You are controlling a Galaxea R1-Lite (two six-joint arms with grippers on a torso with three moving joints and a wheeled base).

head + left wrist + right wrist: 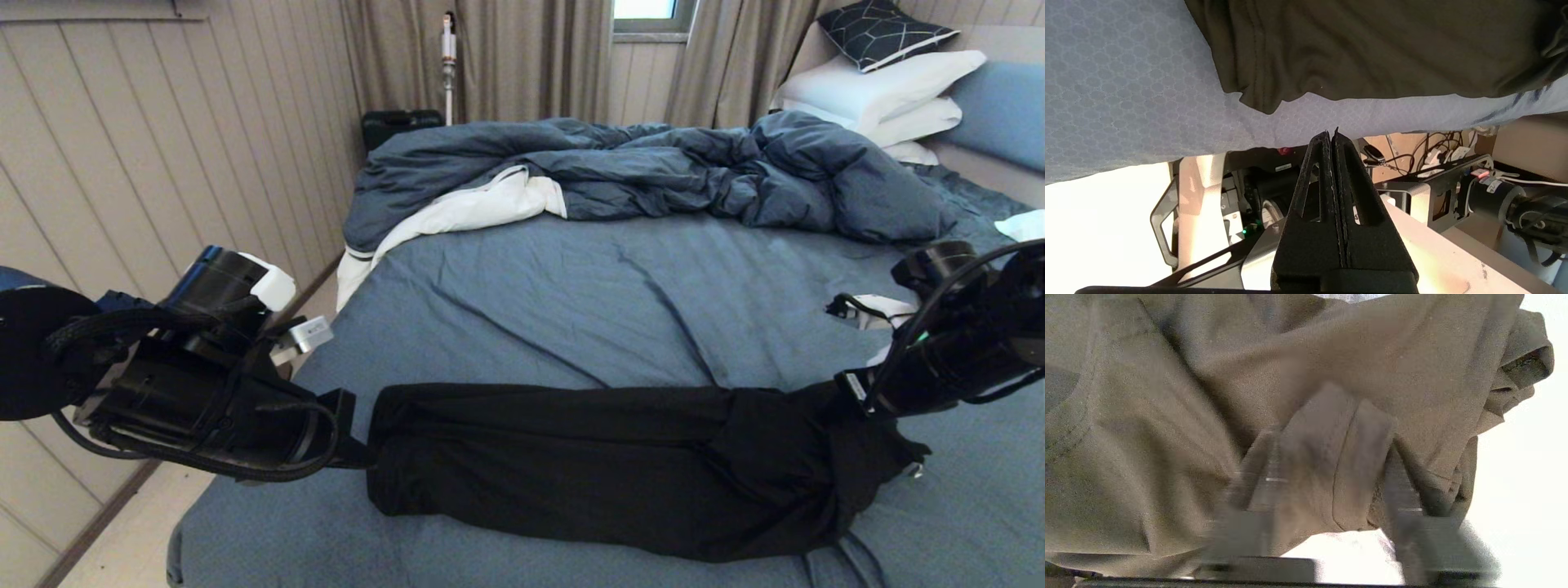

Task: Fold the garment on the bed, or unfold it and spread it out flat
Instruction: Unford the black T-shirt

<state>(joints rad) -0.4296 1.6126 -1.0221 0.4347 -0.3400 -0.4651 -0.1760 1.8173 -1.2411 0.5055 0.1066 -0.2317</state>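
Garment (571,465): black T-shirt lying as a long folded band across the near part of the bed, its far edge well short of the duvet; plain black cloth is showing, with no print in sight.
Bed (620,302): slate-blue sheet is showing bare between the garment and the duvet.
Left tool (1332,134): sitting just beside the garment's left end, at the bed's near left edge; its two fingers are pressing flat against each other with nothing between them, and their tips are hanging just off the cloth's corner.
Right tool (1331,465): sitting at the garment's right end, where the cloth is bunching up into a heap; its fingers (1408,498) are standing apart with a fold of the black cloth lying between them, and whether they are gripping it I cannot tell.
Duvet (653,167): dark blue with white lining, lying rumpled across the bed beyond the garment.
Pillows (882,90): white, stacked beyond the duvet's right end, carrying a dark patterned cushion (882,31).
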